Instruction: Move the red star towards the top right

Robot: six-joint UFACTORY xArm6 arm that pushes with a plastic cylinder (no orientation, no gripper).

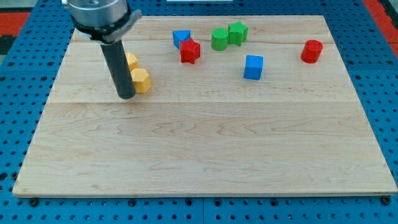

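Note:
The red star (190, 51) lies near the view's top, left of centre, touching a blue block (181, 38) at its upper left. My tip (127, 96) is on the board at the view's left, far left of and below the red star. The tip sits just left of a yellow hexagon block (142, 80). A second yellow block (131, 61) is partly hidden behind the rod.
A green cylinder (219, 39) and a green star (237, 32) touch each other at the top centre. A blue cube (253, 67) lies right of centre. A red cylinder (311, 51) stands at the top right. The wooden board (205, 155) rests on a blue pegboard.

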